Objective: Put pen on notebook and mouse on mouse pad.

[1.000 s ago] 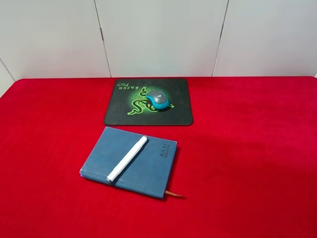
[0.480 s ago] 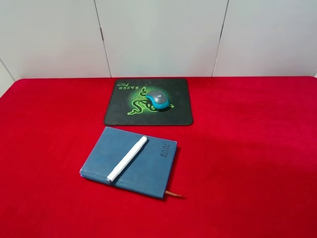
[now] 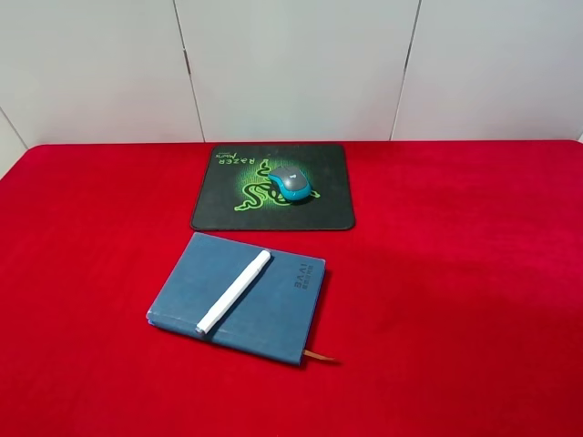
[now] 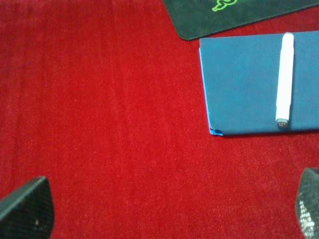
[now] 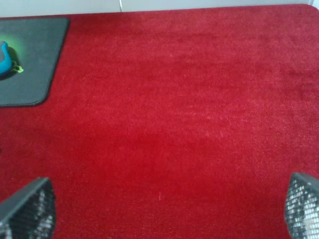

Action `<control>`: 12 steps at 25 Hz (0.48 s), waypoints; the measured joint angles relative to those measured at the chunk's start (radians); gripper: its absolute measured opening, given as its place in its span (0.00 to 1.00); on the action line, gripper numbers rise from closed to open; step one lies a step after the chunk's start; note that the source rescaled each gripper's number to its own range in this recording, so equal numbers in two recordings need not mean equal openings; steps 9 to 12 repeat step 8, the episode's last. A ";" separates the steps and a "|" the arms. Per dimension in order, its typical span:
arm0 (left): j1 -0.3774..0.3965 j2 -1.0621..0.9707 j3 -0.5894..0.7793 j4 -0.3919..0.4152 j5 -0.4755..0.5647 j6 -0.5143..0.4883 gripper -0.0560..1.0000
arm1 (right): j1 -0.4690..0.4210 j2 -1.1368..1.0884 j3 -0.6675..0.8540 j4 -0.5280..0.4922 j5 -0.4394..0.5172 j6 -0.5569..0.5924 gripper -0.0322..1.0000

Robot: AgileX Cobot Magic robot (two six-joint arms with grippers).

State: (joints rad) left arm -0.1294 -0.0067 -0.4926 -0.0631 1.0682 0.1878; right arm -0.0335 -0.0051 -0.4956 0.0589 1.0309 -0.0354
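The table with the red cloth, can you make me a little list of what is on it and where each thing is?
surface: red cloth
mouse pad: black with green logo, flat at the far middle of the cloth
mouse: grey and teal, sitting on the mouse pad
notebook: blue, closed, lying nearer the camera than the pad
pen: white, lying slantwise on the notebook cover
bookmark: brown ribbon poking out of the notebook's near corner
left end effector: open, above bare cloth, holding nothing
right end effector: open, above bare cloth, holding nothing
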 joint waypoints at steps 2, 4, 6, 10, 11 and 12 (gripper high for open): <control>0.000 0.000 0.000 0.000 0.000 0.000 0.97 | 0.000 0.000 0.000 0.000 0.000 0.000 1.00; 0.000 0.000 0.000 0.000 0.000 0.000 0.97 | 0.000 0.000 0.000 0.000 0.000 0.000 1.00; 0.000 0.000 0.000 0.000 0.000 0.000 0.97 | 0.000 0.000 0.000 0.000 0.000 0.000 1.00; 0.000 0.000 0.000 0.000 0.000 0.000 0.97 | 0.000 0.000 0.000 0.000 0.000 0.000 1.00; 0.000 0.000 0.000 0.000 0.000 0.000 0.97 | 0.000 0.000 0.000 0.000 0.000 0.000 1.00; 0.000 0.000 0.000 0.000 0.000 0.000 0.97 | 0.000 0.000 0.000 0.000 0.000 0.000 1.00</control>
